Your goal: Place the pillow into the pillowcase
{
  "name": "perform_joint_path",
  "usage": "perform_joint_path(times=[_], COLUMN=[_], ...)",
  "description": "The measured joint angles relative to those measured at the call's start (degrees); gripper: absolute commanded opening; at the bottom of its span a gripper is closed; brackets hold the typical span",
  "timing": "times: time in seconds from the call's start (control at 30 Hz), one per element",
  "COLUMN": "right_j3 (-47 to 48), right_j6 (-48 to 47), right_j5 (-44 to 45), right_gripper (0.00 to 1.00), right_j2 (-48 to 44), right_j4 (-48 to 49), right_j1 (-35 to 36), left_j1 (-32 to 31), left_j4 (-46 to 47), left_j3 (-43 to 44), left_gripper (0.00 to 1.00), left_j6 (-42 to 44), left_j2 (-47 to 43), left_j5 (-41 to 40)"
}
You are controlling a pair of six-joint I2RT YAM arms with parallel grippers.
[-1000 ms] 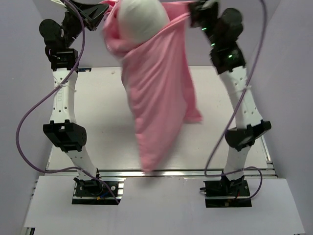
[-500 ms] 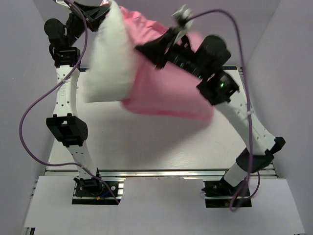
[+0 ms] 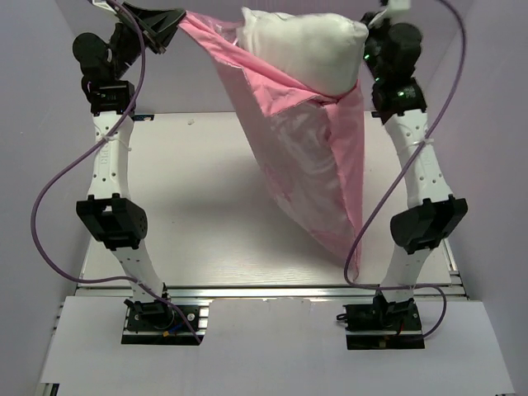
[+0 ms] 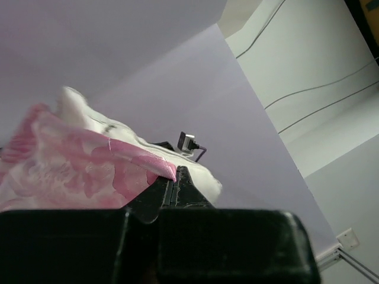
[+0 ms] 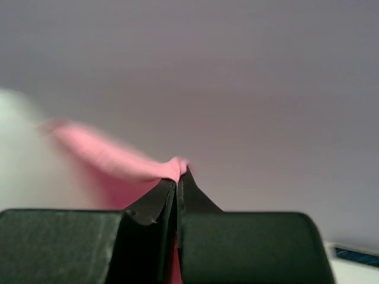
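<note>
The pink pillowcase [image 3: 309,157] hangs in the air between both arms, its mouth stretched wide at the top and its closed end dangling near the table's front right. The white pillow [image 3: 305,48] sits in the open mouth, its upper part sticking out above the pink rim. My left gripper [image 3: 175,18] is shut on the left corner of the pillowcase rim [image 4: 112,165]. My right gripper [image 3: 363,74] is shut on the right corner of the pillowcase rim [image 5: 127,163]. The pillow shows as a white blur [image 5: 23,154] in the right wrist view.
The white table [image 3: 190,206] lies below, ringed by lilac walls [image 3: 33,165]. Purple cables [image 3: 49,198] loop beside each arm. A small camera unit [image 4: 186,142] on the right arm shows beyond the pillow in the left wrist view.
The right arm swung back from the centre to the right, stretching the pillowcase mouth open. The pillow moved from hanging at the left to sitting across the mouth, and the case hangs straight again.
</note>
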Motion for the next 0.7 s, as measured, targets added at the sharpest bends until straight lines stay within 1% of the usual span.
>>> perform_joint_path(times=[0.03, 0.07, 0.1, 0.13, 0.2, 0.27, 0.3, 0.33, 0.37, 0.4, 0.47, 0.53, 0.57, 0.63, 0.7], right_j3=[-3.4, -5.4, -6.9, -7.4, -7.5, -6.1, -4.3, -2.7, -2.4, -2.3, 0.5, 8.3, 10.5, 8.8, 4.8], right_j6=[1.2, 1.6, 1.6, 1.2, -0.3, -2.7, -5.1, -8.0, -10.9, -13.4, -15.9, -17.1, -17.8, -17.9, -16.5], right_j5=[-1.8, -3.0, -3.7, -4.7, -7.1, -10.1, -11.2, -11.0, -10.6, -9.6, -7.1, -3.1, -0.5, 2.6, 3.8], right_gripper=[0.0, 0.0, 0.0, 0.0, 0.0, 0.0, 0.0, 0.0, 0.0, 0.0, 0.0, 0.0, 0.0, 0.0, 0.0], right_j2=[-1.5, -2.8, -4.5, -5.7, -8.0, -9.0, -9.0, -9.2, -9.9, -10.4, -9.0, -3.0, 0.0, 3.3, 3.9], right_j4=[-0.5, -1.4, -2.2, -2.6, -2.0, -1.5, -1.0, -0.8, -0.2, 1.0, 2.8, 2.3, 2.5, 2.9, 1.6], right_j1=[0.9, 3.6, 8.3, 13.8, 28.9, 42.0, 46.9, 49.4, 49.4, 47.0, 36.8, 25.0, 18.9, 10.5, 5.8], left_j1=[-0.1, -0.3, -0.5, -0.5, -0.4, -0.3, -0.3, 0.1, 0.6, 0.9, 1.0, 0.6, 0.5, 0.1, -0.1], left_j4=[0.0, 0.0, 0.0, 0.0, -0.2, -0.7, -0.6, -0.4, 0.2, 0.6, 1.4, 1.7, 1.7, 1.6, 1.3], left_j3=[0.0, 0.0, 0.2, 0.3, 0.3, 0.3, 0.3, 0.3, 0.5, 0.8, 0.9, 0.9, 0.7, 0.1, -0.1], left_gripper=[0.0, 0.0, 0.0, 0.0, 0.0, 0.0, 0.0, 0.0, 0.0, 0.0, 0.0, 0.0, 0.0, 0.0, 0.0], left_j6=[0.0, -0.1, -0.2, -0.2, -0.4, -1.0, -1.4, -1.8, -2.1, -2.4, -2.9, -3.1, -3.1, -3.2, -3.4], left_j2=[0.1, 0.2, 0.4, 0.6, 1.2, 1.8, 1.9, 1.8, 1.7, 1.7, 1.4, 1.3, 1.2, 1.2, 1.2], left_j5=[0.6, 1.0, 1.0, 1.0, 2.5, 3.7, 3.6, 3.1, 2.6, 2.1, 1.5, 1.2, 1.2, 1.1, 1.1])
